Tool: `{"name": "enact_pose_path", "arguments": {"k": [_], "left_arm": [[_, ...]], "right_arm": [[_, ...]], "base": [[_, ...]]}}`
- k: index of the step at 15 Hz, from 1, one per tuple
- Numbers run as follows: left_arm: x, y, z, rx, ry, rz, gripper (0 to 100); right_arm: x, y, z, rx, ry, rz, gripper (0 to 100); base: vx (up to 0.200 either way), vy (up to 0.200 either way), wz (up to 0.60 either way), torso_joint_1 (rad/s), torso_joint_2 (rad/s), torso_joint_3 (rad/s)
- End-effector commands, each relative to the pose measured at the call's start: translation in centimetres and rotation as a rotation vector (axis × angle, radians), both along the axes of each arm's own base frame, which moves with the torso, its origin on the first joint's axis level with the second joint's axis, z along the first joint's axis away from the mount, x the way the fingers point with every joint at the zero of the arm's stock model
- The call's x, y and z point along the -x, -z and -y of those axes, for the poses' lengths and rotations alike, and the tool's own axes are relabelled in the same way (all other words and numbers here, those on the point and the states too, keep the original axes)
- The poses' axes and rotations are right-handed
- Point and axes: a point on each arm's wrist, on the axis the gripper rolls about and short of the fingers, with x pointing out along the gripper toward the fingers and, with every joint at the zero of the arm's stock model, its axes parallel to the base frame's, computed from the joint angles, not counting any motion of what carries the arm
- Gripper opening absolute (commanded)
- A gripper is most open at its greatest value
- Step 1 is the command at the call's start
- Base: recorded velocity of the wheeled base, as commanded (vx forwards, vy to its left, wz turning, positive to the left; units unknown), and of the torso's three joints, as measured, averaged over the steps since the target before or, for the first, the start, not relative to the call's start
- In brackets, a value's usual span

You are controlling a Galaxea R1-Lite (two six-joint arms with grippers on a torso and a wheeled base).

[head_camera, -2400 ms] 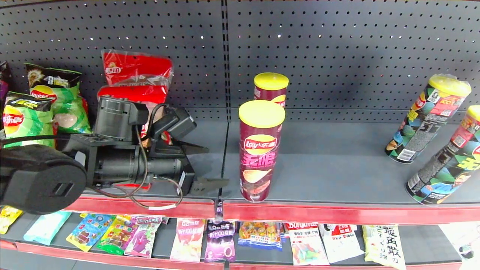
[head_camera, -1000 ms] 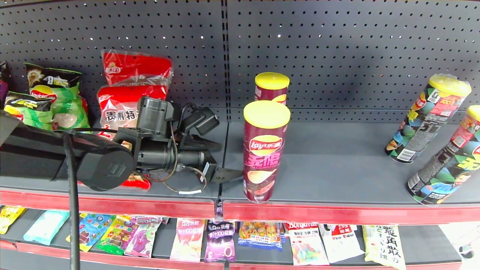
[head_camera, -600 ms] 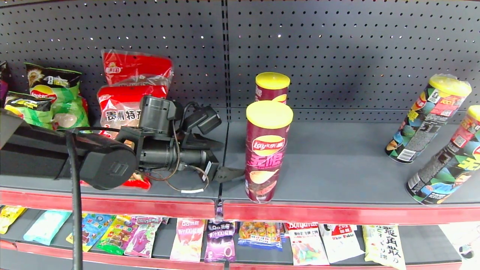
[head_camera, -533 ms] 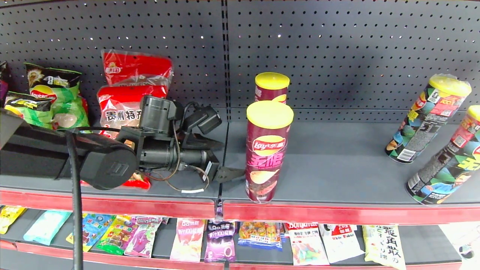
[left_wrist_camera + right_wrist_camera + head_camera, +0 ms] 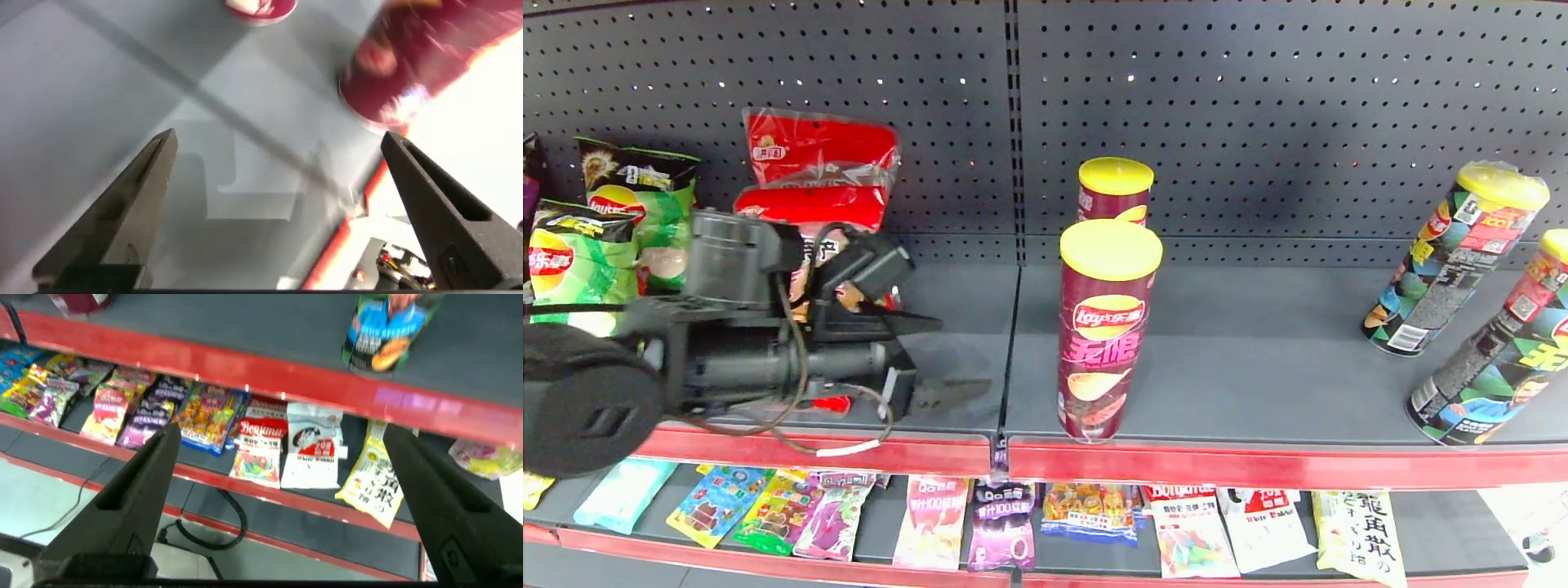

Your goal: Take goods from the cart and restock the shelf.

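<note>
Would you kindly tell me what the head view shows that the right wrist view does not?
Only the head view: the left gripper, open, plus green chip bags and red bags. Only the right wrist view: the right gripper, open, and a black cable on the floor. Both: the red shelf edge, the snack packets below it, and a patterned can.

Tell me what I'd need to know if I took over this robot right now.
Left tool: open, empty, over the shelf, left of the front maroon can, not touching it.
Right tool: open, empty, clear of the shelf.
Done: front maroon can stands upright at the shelf's edge, rear maroon can behind it.
Left: probably more goods from the cart; bare shelf space lies to the cans' right.
</note>
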Motion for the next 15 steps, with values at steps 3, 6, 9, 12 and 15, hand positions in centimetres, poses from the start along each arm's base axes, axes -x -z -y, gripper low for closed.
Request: {"name": "enact_pose_path", "arguments": {"k": [3,6,9,12,15], "left_arm": [[17.2,-1.4,-9.0,0.161,-0.389,0.099,100],[27.2,1.9,-11.0,0.167,-0.654,0.057,100],[30.6,4.0,-11.7,0.143,-0.760,0.028,100],[30.7,5.5,-11.8,0.183,-0.927,0.066,100],[28.7,7.8,-11.6,0.231,-0.903,0.137,100]], "right_arm": [[2.3,2.6,0.5,0.010,0.098,-0.017,100],[2.4,2.3,-0.6,0.024,0.330,-0.064,100],[2.2,2.3,-1.5,0.026,0.492,-0.093,100],[1.7,3.9,-2.0,0.008,0.352,-0.056,100],[0.4,4.7,-2.0,0.033,0.153,0.016,100]], "base": [[0.000,0.000,0.00,0.000,0.00,0.000],[0.000,0.000,0.00,0.000,0.00,0.000],[0.000,0.000,0.00,0.000,0.00,0.000],[0.000,0.000,0.00,0.000,0.00,0.000],[0.000,0.000,0.00,0.000,0.00,0.000]]}}
